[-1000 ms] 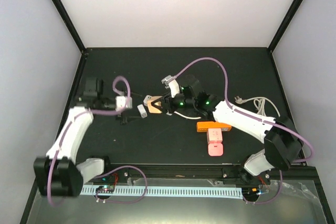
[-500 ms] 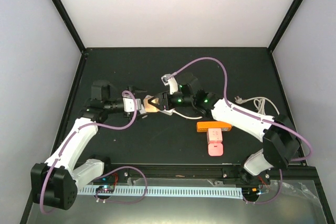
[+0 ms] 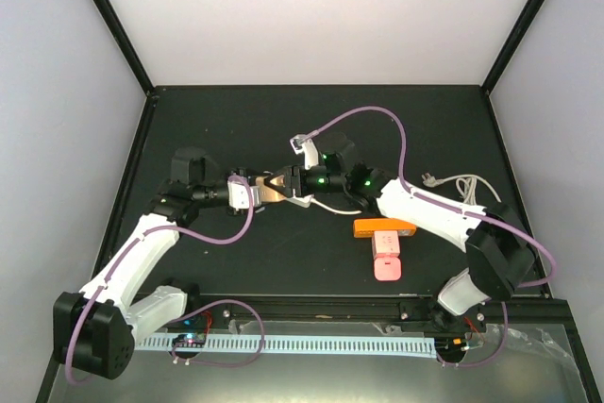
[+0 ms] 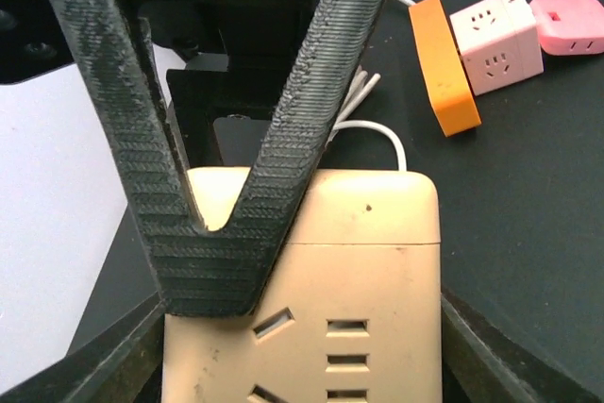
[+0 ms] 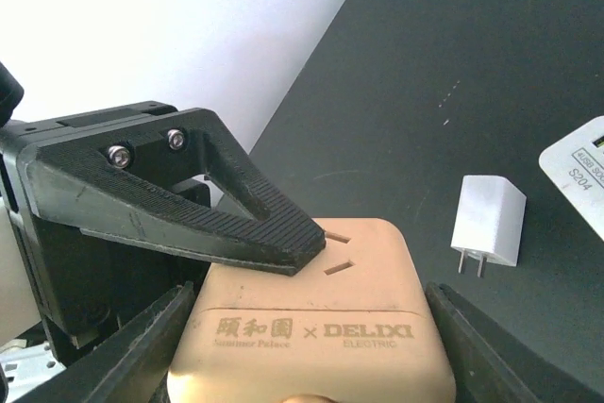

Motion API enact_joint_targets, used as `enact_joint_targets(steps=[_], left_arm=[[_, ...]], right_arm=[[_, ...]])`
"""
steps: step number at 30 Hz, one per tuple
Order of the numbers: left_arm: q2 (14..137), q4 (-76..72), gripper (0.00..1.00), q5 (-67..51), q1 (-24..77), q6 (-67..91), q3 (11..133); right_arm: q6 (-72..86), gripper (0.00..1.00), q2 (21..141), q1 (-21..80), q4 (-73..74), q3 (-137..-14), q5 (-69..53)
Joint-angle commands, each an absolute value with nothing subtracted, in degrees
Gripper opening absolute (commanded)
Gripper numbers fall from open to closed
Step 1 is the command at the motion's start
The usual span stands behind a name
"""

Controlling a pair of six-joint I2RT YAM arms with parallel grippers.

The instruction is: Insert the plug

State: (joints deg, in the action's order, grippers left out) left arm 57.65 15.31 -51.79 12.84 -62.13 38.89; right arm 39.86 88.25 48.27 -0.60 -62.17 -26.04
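Note:
A tan socket cube hangs above the mat at centre. My right gripper is shut on it; its fingers press the cube's two sides. My left gripper has come in from the left, and its fingers lie against the other pair of the cube's faces. In the right wrist view one black left finger rests across the slotted face. The plug, a small white adapter with two prongs, lies on the mat beyond the cube, held by neither gripper.
An orange power strip and a pink socket block lie right of centre, also seen as the orange strip and pale pink cube. A coiled white cable sits at the right.
My left arm has swung right to the tan cube and its jaws have closed in from wide open around it. The right gripper has shifted slightly left with the cube.

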Motion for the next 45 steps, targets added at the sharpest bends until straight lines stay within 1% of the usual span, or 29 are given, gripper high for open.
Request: enact_joint_targets(steps=[1,2,3,5,9,10,11,12,13,14,15,16,17,18,19,22,24,28,30,34,37,39,41,45], left_arm=[[57.8,12.8,0.37,-50.4,13.0,-62.1,38.8],[57.6,12.5,0.36,-50.6,13.0,-62.1,38.6],[57.6,12.4,0.36,-50.7,13.0,-62.2,38.7],[57.7,12.4,0.35,-51.0,13.0,-62.5,39.0],[58.5,13.6,0.33,-51.5,13.0,-63.5,40.1],[58.8,14.2,0.33,-51.8,13.0,-63.8,40.3],[59.1,14.8,0.33,-52.0,13.1,-64.2,40.6],[59.5,15.3,0.33,-52.3,13.2,-64.5,40.7],[59.7,15.7,0.34,-52.4,13.4,-64.7,40.8],[60.1,15.9,0.37,-52.4,13.6,-64.8,41.0],[60.4,16.5,0.44,-52.5,13.7,-64.8,41.2],[61.1,17.2,0.64,-52.5,13.8,-64.5,41.5],[62.1,17.3,0.90,-52.1,13.9,-63.5,41.8],[63.3,16.9,0.98,-51.3,14.1,-62.9,42.1],[65.7,16.8,0.99,-50.3,14.2,-62.6,42.7],[73.5,19.7,0.99,-46.0,14.9,-64.0,46.5],[78.8,21.4,0.98,-42.0,15.4,-65.0,49.1],[83.1,19.0,0.86,-34.8,15.6,-66.8,48.5],[84.4,18.5,0.77,-32.3,15.6,-67.0,47.9],[86.0,19.4,0.60,-29.1,15.7,-67.6,47.0],[87.7,19.1,0.51,-24.5,15.9,-68.3,46.3],[89.1,19.3,0.47,-20.9,16.0,-67.8,46.6],[90.1,18.9,0.46,-18.3,16.0,-68.1,46.3],[91.2,18.1,0.40,-13.7,16.0,-68.1,45.4]], right_arm=[[39.7,0.55,87.4,48.5,-3.1,-61.1,-28.0],[39.5,0.63,87.6,48.6,-2.5,-61.1,-28.5],[39.3,0.68,87.8,48.5,-1.8,-61.0,-29.3],[39.2,0.72,88.1,48.5,-1.4,-60.6,-30.6],[40.2,0.77,87.5,48.6,-3.0,-58.2,-31.1],[40.5,0.77,87.3,48.7,-4.1,-57.4,-31.2],[40.8,0.74,87.1,48.8,-4.9,-57.0,-31.4],[40.9,0.67,87.1,48.7,-5.5,-56.8,-31.4],[41.0,0.57,87.1,48.8,-5.9,-56.8,-31.5],[41.0,0.45,87.1,48.7,-6.2,-56.9,-31.7],[40.8,0.30,87.1,48.7,-6.1,-57.1,-31.7],[40.1,0.18,86.8,48.7,-5.1,-57.5,-31.1],[39.1,0.09,86.5,48.6,-3.3,-58.2,-29.8],[37.4,0.03,85.9,48.5,-0.4,-59.0,-27.6],[35.7,0.02,85.2,48.3,3.0,-60.0,-23.8],[32.1,0.01,82.4,46.3,11.9,-61.1,-15.3],[31.9,0.01,80.2,43.8,14.5,-59.6,-13.3],[31.7,0.01,76.6,39.5,16.6,-55.0,-11.9],[31.0,0.01,75.7,38.6,17.7,-54.1,-10.5],[29.4,0.01,75.2,38.3,19.3,-54.4,-7.6],[28.7,0.01,75.6,38.2,19.6,-55.1,-6.5],[28.3,0.01,76.2,38.2,19.7,-55.6,-6.1],[27.9,0.01,76.5,38.2,19.6,-55.7,-5.8],[27.4,0.01,77.1,38.2,19.3,-55.6,-5.9]])
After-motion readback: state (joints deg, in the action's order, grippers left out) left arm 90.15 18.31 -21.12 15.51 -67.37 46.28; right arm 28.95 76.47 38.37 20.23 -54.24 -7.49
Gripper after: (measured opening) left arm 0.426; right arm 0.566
